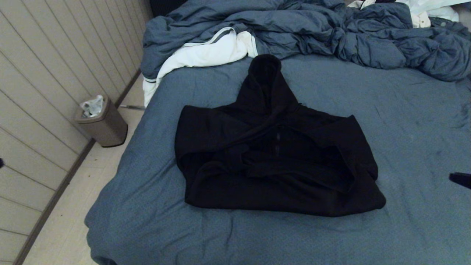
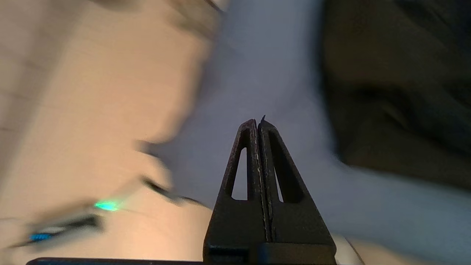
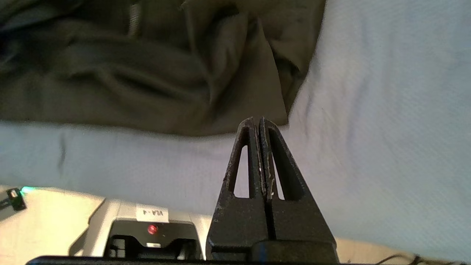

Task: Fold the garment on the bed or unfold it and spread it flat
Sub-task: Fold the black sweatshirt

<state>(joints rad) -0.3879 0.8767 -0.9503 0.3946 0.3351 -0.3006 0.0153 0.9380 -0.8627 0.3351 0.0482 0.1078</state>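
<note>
The garment (image 1: 274, 151), a black hoodie, lies in the middle of the bed (image 1: 386, 110). Its sleeves are folded in over the body and its hood points toward the far end. My left gripper (image 2: 257, 121) is shut and empty, held off the bed's left side with the garment (image 2: 397, 92) beyond it. Near the front edge, my right gripper (image 3: 257, 119) is also shut and empty, just short of the garment's (image 3: 147, 73) near right corner. In the head view only the right gripper's dark tip (image 1: 460, 179) shows, at the right edge.
A rumpled blue-grey duvet (image 1: 331, 33) and a white cloth with grey stripes (image 1: 206, 55) are heaped at the far end of the bed. A bin (image 1: 103, 123) stands on the floor by the panelled wall to the left.
</note>
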